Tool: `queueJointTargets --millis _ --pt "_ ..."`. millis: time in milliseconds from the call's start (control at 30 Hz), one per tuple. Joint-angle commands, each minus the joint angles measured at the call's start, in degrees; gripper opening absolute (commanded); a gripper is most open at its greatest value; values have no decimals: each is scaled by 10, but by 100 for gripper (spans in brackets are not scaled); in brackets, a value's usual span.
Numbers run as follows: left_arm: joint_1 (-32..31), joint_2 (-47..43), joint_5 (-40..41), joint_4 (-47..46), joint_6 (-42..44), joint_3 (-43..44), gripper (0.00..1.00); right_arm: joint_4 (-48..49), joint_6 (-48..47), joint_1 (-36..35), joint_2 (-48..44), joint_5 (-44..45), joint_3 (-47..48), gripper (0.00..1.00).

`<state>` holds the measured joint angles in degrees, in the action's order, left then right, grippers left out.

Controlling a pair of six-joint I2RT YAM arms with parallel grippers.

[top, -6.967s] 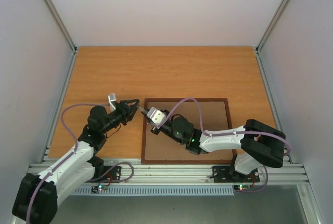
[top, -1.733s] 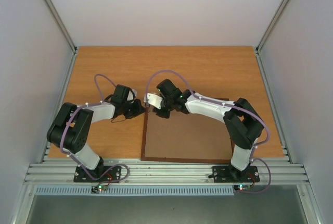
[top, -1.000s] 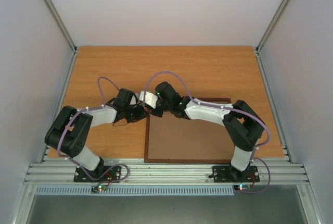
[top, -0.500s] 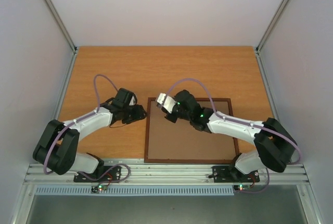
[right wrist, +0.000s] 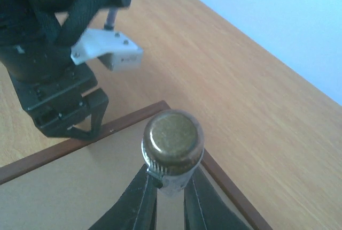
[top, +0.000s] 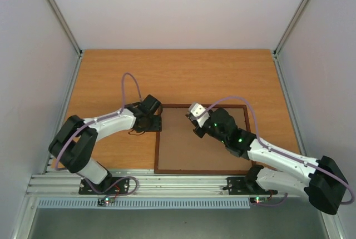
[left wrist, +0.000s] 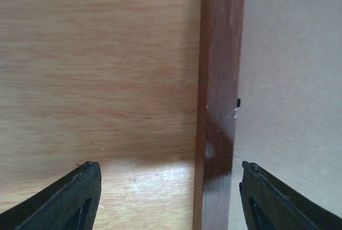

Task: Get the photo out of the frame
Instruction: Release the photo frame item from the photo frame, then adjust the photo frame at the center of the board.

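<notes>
The frame (top: 157, 145) lies face down on the table, its plain brown back (top: 194, 153) up. The photo is hidden under that back. My left gripper (top: 151, 123) stands open over the frame's left rail (left wrist: 219, 80) near the far left corner, one finger (left wrist: 75, 200) above the table wood, the other finger (left wrist: 272, 200) above the back panel. Over the far part of the back my right gripper (top: 194, 123) is shut on a small cylinder with a brass-coloured cap (right wrist: 172, 142). The right wrist view shows the left gripper (right wrist: 75, 127) at the rail (right wrist: 128, 121).
The orange-brown wooden table (top: 178, 75) stretches bare beyond the frame to the pale back wall. Aluminium posts and pale side walls close in both sides. The mounting rail (top: 178, 183) runs along the near edge.
My left gripper has opened and come down onto the frame's left rail. The right arm has drawn back to the right, over the frame's back, still gripping the cylinder.
</notes>
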<state>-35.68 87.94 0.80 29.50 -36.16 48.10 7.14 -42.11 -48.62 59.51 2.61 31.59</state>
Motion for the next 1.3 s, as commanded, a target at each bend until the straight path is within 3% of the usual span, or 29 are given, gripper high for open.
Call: queueJointTargets --millis 0,667,933,1100,1267 --pt "-24 39 55 36 -5 36 72 25 29 0 -45 30 -38 1" --pt "-31 108 91 88 -19 92 81 35 35 0 -99 37 -66 1" --pt "-19 146 68 89 -3 130 81 39 35 0 -89 36 -65 1" --pt "-14 157 62 89 2 142 76 38 35 0 -88 33 -64 1" --pt "-3 153 55 86 8 139 62 38 35 0 -87 32 -64 1"
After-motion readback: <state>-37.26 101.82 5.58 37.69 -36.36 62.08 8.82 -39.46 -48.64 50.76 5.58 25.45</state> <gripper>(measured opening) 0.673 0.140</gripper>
